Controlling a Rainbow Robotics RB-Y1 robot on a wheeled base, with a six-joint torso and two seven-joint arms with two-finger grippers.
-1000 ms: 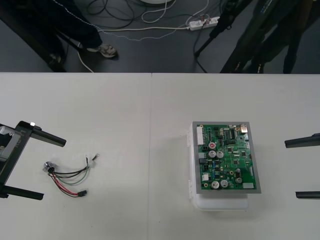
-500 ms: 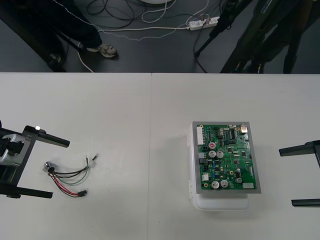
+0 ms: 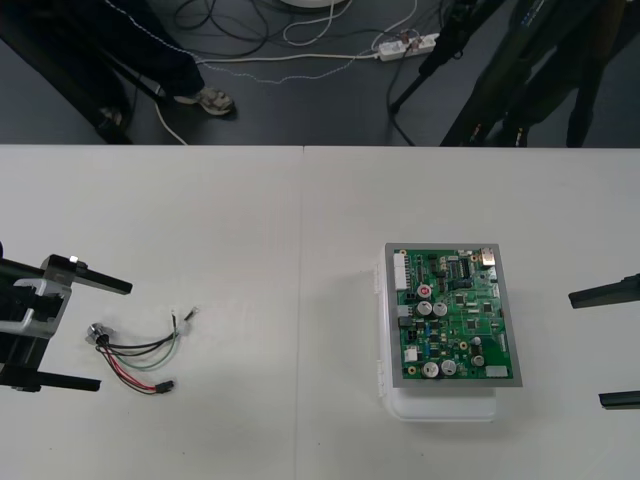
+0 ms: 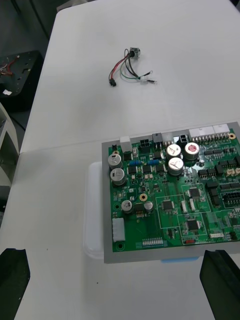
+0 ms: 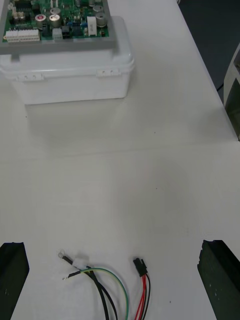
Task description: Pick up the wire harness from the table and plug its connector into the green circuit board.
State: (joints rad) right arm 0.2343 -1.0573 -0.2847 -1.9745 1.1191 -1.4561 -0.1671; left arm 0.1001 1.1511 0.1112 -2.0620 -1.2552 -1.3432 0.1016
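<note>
Approach step, by my reading. Left gripper [image 3: 113,335], jaws wide, hovers over the socket end of the wire harness [image 3: 140,355], which lies untouched on the table [image 3: 250,230] (plug toward the board). Next: descend and close near the plug. Green circuit board [image 3: 455,315] is well apart. Right gripper [image 3: 588,348] waits beyond it, jaws wide.

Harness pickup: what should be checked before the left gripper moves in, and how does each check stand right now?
1. Left gripper open: ok, fingers wide apart.
2. Harness free: ok, it lies loose on the table, nowhere near the board.
3. Gripper lined up: ok, the socket sits between its fingers in the front view.
4. Gripper height over the table: cannot tell.
5. Plug unobstructed: ok, it lies bare on the table ahead of the gripper.
6. Right gripper out of the way: ok, open, right of the board.
</note>
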